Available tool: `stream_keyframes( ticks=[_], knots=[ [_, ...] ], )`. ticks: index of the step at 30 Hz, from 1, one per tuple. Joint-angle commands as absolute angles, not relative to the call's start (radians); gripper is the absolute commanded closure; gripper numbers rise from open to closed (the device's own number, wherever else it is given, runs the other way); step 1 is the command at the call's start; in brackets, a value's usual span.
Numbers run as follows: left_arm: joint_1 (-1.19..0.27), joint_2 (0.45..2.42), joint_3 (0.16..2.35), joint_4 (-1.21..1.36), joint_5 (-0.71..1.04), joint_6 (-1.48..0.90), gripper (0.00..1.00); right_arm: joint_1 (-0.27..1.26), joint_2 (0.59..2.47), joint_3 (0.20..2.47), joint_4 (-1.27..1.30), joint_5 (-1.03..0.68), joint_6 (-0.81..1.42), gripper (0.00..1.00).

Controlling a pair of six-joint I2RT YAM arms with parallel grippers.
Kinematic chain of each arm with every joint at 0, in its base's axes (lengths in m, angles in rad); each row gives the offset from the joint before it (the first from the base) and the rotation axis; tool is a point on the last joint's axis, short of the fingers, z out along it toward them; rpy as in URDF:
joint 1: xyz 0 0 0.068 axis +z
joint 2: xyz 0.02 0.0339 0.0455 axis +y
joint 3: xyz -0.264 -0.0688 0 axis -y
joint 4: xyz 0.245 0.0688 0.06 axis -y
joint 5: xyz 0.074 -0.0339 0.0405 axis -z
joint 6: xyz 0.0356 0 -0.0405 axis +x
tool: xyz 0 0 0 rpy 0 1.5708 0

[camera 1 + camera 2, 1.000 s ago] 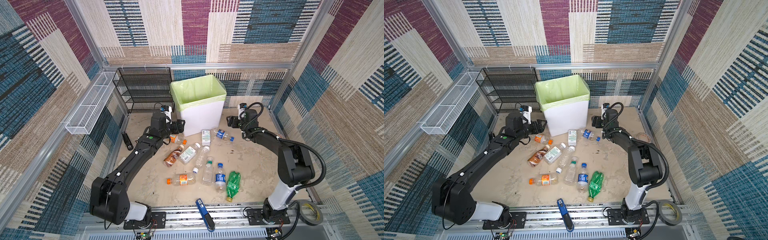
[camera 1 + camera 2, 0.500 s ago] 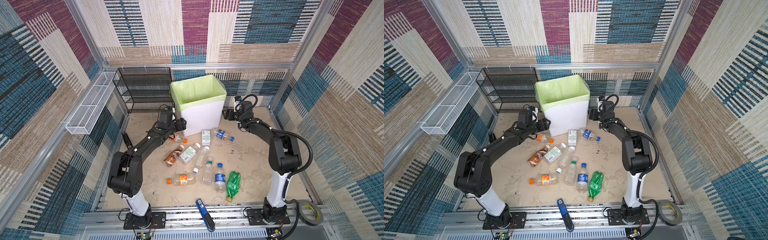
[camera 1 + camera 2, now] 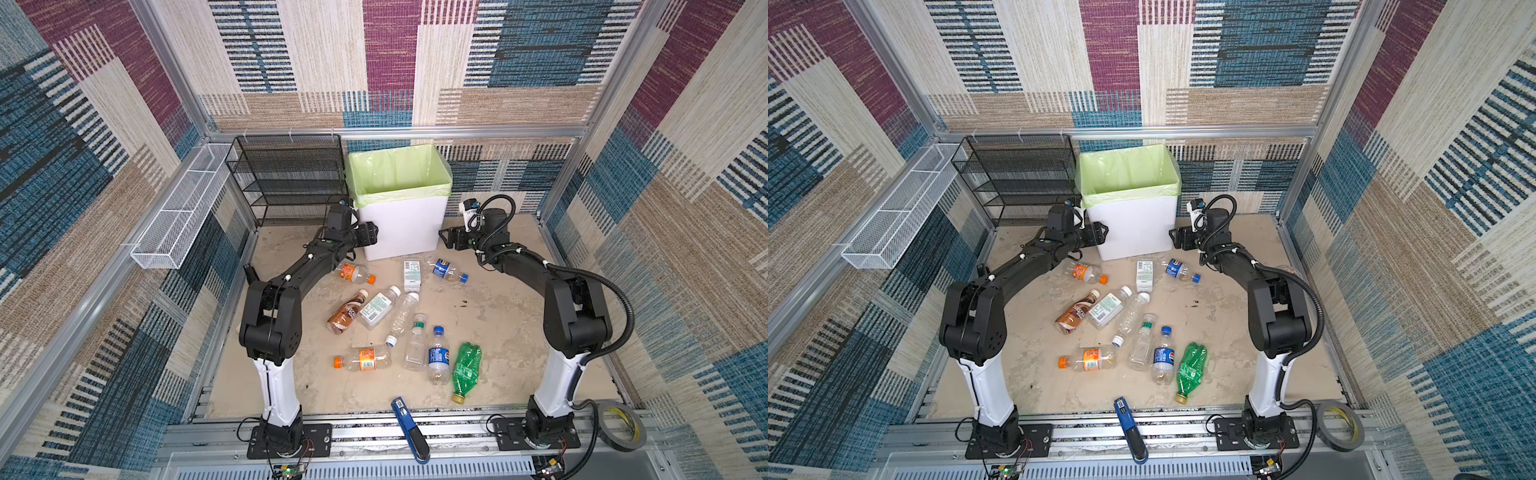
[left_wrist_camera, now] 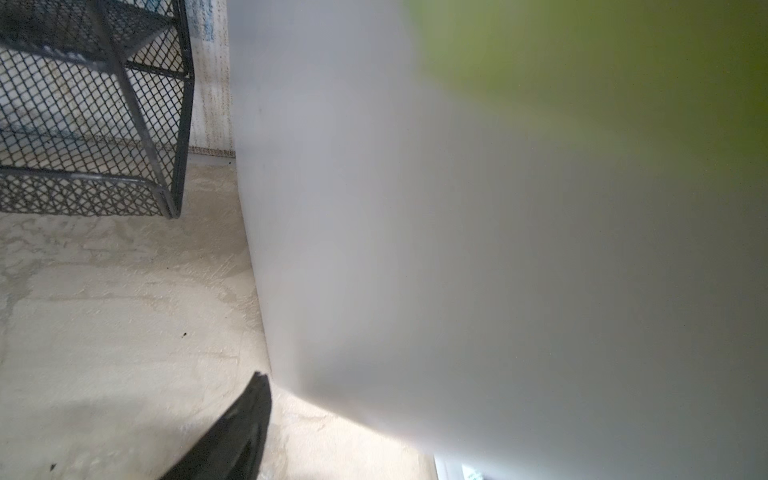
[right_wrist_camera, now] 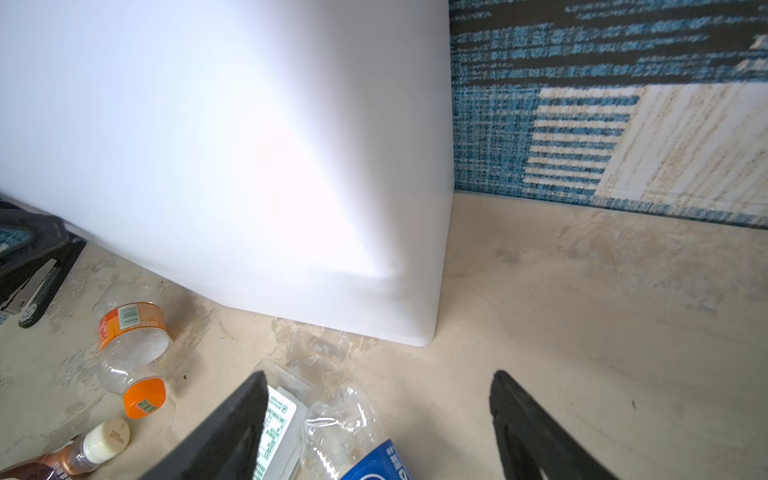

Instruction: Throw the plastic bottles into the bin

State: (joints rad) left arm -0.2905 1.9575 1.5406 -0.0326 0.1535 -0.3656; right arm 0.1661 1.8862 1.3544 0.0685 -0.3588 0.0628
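**Both grippers drawn in beside the bin**

Over the last second my arms have folded upright, bringing my left gripper and right gripper close to opposite walls of the bin. My right fingers stand spread, holding nothing. Of the left I see one finger only, so I cannot tell. The bottles lie scattered on the floor in front of the bin. They look light, thin, slippery and easily crushed, so I would grip one across its middle. The blue-label bottle lies close by my right fingers, near the bin's front corner.

Bright even light, soft shadows; bin glaring, blurred at left wrist
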Motion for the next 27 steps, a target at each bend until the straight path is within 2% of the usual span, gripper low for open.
stream_keyframes(
  ticks=[1,8,11,19,27],
  knots=[
    [-0.291,1.957,1.544,-0.006,0.144,-0.316,0.24,0.162,1.858,1.335,0.07,-0.334,0.004,0.15],
    [-0.289,1.89,1.477,0.021,0.121,-0.298,0.24,0.116,1.875,1.34,0.016,-0.223,0.01,0.16],
    [-0.289,1.871,1.454,0.018,0.117,-0.291,0.24,0.105,1.925,1.419,-0.001,-0.202,0.016,0.16],
    [-0.288,1.897,1.464,0.006,0.114,-0.303,0.25,0.112,2.112,1.722,-0.128,-0.242,0.0,0.18],
    [-0.284,1.921,1.49,-0.01,0.107,-0.293,0.26,0.167,2.081,1.695,-0.083,-0.347,-0.051,0.18]
  ],
)
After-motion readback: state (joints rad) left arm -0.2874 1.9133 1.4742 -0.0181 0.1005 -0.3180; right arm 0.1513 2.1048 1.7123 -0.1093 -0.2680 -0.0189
